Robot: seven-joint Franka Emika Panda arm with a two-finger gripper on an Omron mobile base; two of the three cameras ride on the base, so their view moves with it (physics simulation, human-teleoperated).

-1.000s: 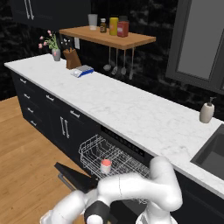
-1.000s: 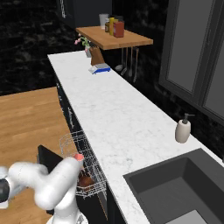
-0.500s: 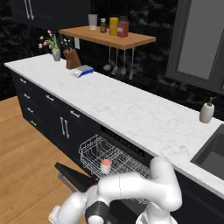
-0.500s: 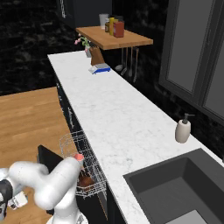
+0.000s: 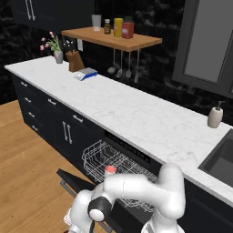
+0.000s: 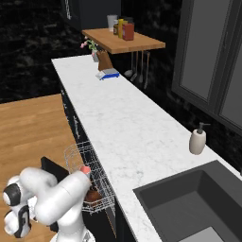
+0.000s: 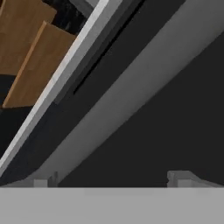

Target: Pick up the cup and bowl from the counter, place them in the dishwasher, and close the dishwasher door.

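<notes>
You are looking at the dishwasher (image 5: 136, 157) standing open under the counter (image 5: 136, 118), its white wire rack (image 5: 102, 159) pulled out over the partly lowered dishwasher door (image 5: 75, 179); the door is tilted partway up, its outer edge standing out over the wooden floor (image 5: 27, 182). The cup (image 5: 109, 170) is sitting upright in the rack, its red top showing just above the arm's white forearm; from the right base view you are seeing the same cup (image 6: 85, 169) around the middle of the rack's length, and the dark-brown bowl (image 6: 93, 194) is resting low in the rack just beside and below it. Both pieces are off the marble slab and inside the rack; the door is not yet shut.

The arm is folding down low in front of the appliance, its wrist dropping past the door's edge toward the floor; the gripper (image 7: 113, 177) is showing in the hand view as two pale fingertips (image 7: 181, 178) standing wide apart at the bottom, with nothing between them. That view is looking along the door's dark panel, and a long grey bar, seemingly its handle (image 7: 144, 87), is running diagonally across it just ahead of the tips; whether they are touching the panel you cannot tell.

Farther along the counter a beige soap bottle (image 5: 215, 116) is standing near the sink (image 5: 220, 157).
</notes>
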